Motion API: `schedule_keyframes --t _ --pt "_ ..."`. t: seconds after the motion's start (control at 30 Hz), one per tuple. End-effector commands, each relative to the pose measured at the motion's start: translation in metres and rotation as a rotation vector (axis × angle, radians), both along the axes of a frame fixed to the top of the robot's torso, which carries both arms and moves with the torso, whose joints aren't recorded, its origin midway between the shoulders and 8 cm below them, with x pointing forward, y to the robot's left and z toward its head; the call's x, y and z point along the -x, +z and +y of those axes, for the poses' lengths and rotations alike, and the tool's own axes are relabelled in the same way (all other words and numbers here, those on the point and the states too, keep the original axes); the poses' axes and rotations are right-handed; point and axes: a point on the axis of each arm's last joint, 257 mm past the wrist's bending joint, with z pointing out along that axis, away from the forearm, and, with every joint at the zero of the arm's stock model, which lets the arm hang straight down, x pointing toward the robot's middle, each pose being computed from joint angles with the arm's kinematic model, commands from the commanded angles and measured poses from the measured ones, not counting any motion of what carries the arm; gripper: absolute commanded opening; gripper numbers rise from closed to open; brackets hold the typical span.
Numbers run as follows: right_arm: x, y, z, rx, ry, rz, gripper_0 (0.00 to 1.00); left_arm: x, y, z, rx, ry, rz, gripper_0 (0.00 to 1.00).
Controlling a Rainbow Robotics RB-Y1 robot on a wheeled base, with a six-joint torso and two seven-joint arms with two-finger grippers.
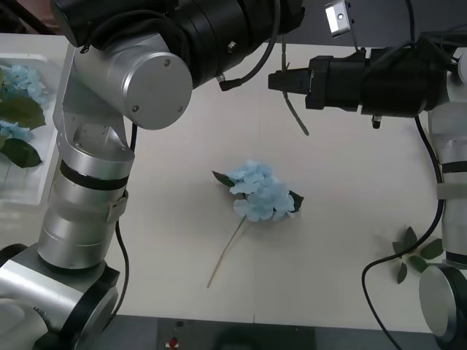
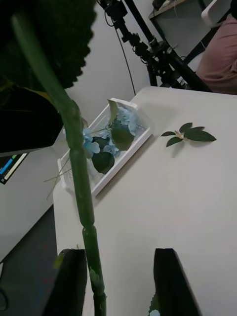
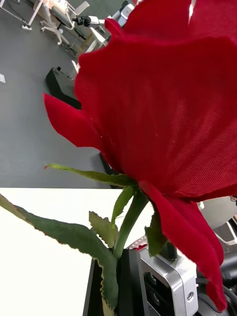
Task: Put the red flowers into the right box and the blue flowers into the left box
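Note:
A red flower (image 3: 163, 98) fills the left wrist view, its green stem (image 3: 129, 217) running down into my left gripper (image 3: 118, 264), which is shut on it. The same stem (image 2: 79, 177) passes between the black fingers of my right gripper (image 2: 118, 284), close to one finger (image 2: 69, 284); those fingers stand apart, open. In the front view the right gripper (image 1: 276, 80) is high over the table's far side, with the stem's end (image 1: 295, 115) hanging below it. One blue flower (image 1: 259, 191) lies mid-table. The left box (image 1: 36, 191) (image 2: 129, 150) holds blue flowers (image 1: 18, 80) (image 2: 123, 118). The right box is out of view.
A loose green leaf sprig (image 1: 416, 251) (image 2: 190, 134) lies on the table near the right arm's base. My left arm's big silver elbow (image 1: 139, 80) rises over the table's left part. Camera stands (image 2: 158, 54) are beyond the table.

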Motion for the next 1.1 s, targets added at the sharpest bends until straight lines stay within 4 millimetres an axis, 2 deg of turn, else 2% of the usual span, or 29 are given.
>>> schedule_keyframes --t 0.03,0.27,0.3,0.37,0.4,0.87,0.97,1.1 --pt "0.005 0.027 0.010 -0.051 0.022 -0.020 0.00 0.011 0.025 -0.009 0.049 -0.027 -0.020 0.00" --pt "0.005 0.029 0.009 -0.060 0.023 -0.015 0.00 0.011 0.025 -0.009 0.049 -0.027 -0.020 0.00" --pt "0.005 0.030 0.008 -0.061 0.022 -0.015 0.00 0.011 0.025 -0.009 0.049 -0.027 -0.020 0.11" --pt "0.005 0.030 0.008 -0.062 0.023 -0.015 0.00 0.011 0.025 -0.009 0.049 -0.027 -0.020 0.80" --pt "0.005 0.030 0.008 -0.063 0.021 -0.016 0.00 0.011 0.025 -0.009 0.049 -0.027 -0.020 1.00" --pt "0.006 0.031 0.006 -0.066 0.023 -0.011 0.00 0.011 0.025 -0.009 0.049 -0.027 -0.020 1.00" --pt "0.008 0.028 -0.009 -0.046 0.020 -0.001 0.00 0.011 0.025 -0.009 0.049 -0.027 -0.020 1.00" --pt "0.012 0.019 -0.049 0.039 0.004 0.021 0.00 0.011 0.025 -0.009 0.049 -0.027 -0.020 1.00"
